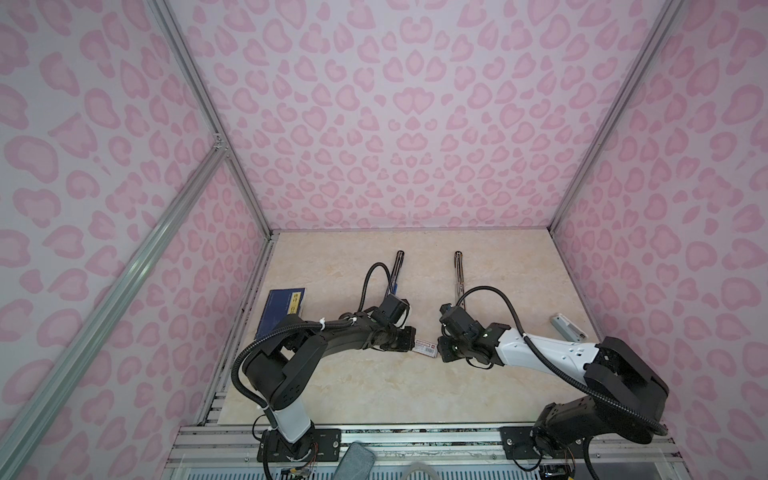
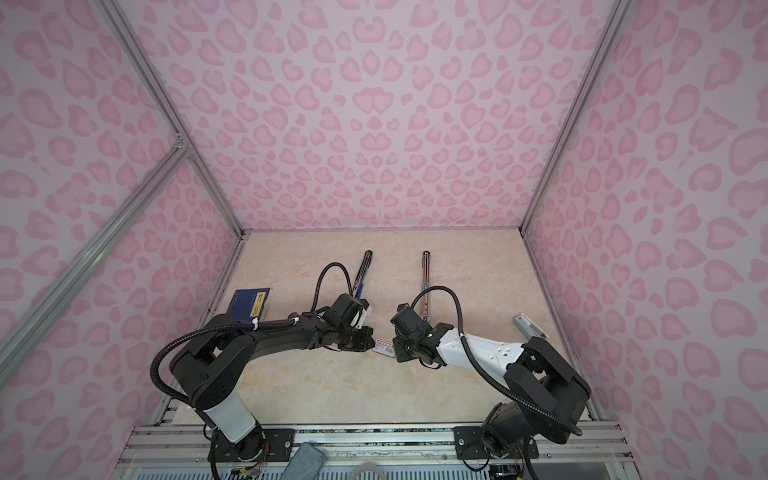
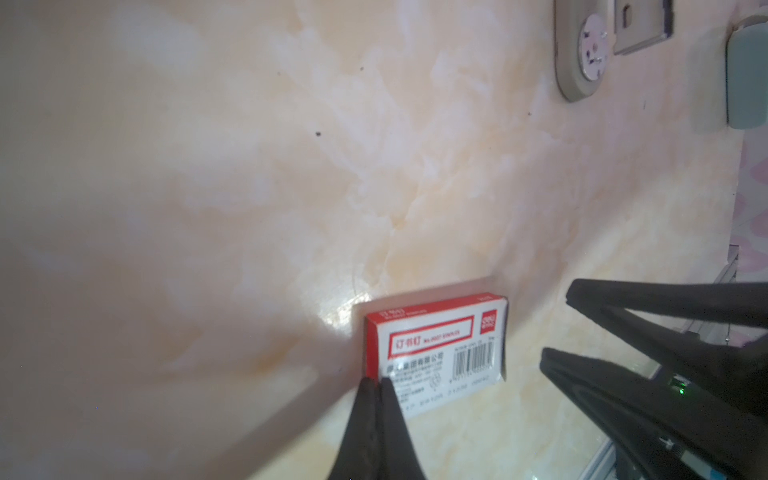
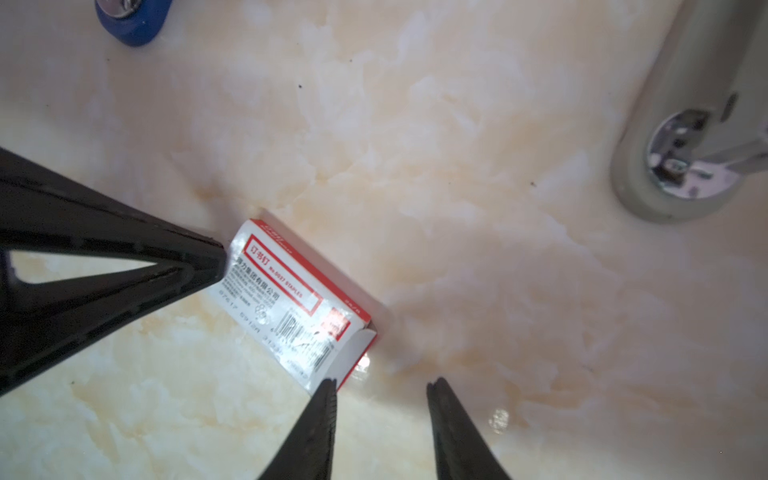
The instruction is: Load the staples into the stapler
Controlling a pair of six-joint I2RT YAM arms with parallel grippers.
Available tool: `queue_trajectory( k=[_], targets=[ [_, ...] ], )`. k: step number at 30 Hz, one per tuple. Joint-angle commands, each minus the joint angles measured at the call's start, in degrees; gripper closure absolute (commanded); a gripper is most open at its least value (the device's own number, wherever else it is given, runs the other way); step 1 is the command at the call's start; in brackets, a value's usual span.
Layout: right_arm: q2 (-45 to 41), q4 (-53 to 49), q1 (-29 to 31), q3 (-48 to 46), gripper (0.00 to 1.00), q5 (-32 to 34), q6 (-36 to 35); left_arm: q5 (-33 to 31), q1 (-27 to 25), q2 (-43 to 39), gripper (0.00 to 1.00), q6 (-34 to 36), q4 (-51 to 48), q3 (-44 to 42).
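Both top views: camera high over near bench edge, tilted down toward back wall. Bench (image 1: 374, 386) and both arms fill lower half of frame, pink walls (image 1: 415, 124) upper half. Two views nearly equal, small sideways shift.

Left wrist view: close above bench, looking along left pincer (image 3: 376, 382) at box (image 3: 440, 353), right pincer (image 3: 555, 324) from right side.

Right wrist view: equally close, looking along right pincer, left pincer from left side.

Wrist views both look down, roughly same way up; share box, both pincers, bench patch between.
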Motion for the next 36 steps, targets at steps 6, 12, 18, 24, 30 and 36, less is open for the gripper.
queue_trajectory(
  k=[6, 12, 18, 24, 30, 36],
  targets=[
    [4.9, 1.7, 0.7, 1.9, 0.57, -0.6, 1.0, -0.3, -0.1, -0.6, 0.97, -0.4, 0.0, 0.0],
    [4.2, 0.7, -0.2, 0.5, 0.68, -0.3, 0.9, -0.6, -0.1, -0.8, 0.97, -0.3, -0.1, 0.0],
    [2.0, 0.6, -1.2, -1.7, 0.77, -0.4, 0.9, -0.8, -0.1, -0.3, 0.97, 0.1, -0.5, 0.3],
    [2.3, 1.3, -1.2, -1.3, 0.81, -0.9, 1.1, -0.1, -0.2, -0.6, 0.97, 0.1, -0.7, 1.0],
    [0.7, 1.2, -2.4, -2.2, 0.8, -0.7, 1.7, 1.2, -0.2, -1.7, 0.87, -0.2, -0.3, 0.3],
    [-1.7, 2.7, -5.0, -4.9, 0.81, -1.5, 1.9, 1.9, -0.3, -1.6, 0.85, -0.2, -0.6, 0.3]
  ],
)
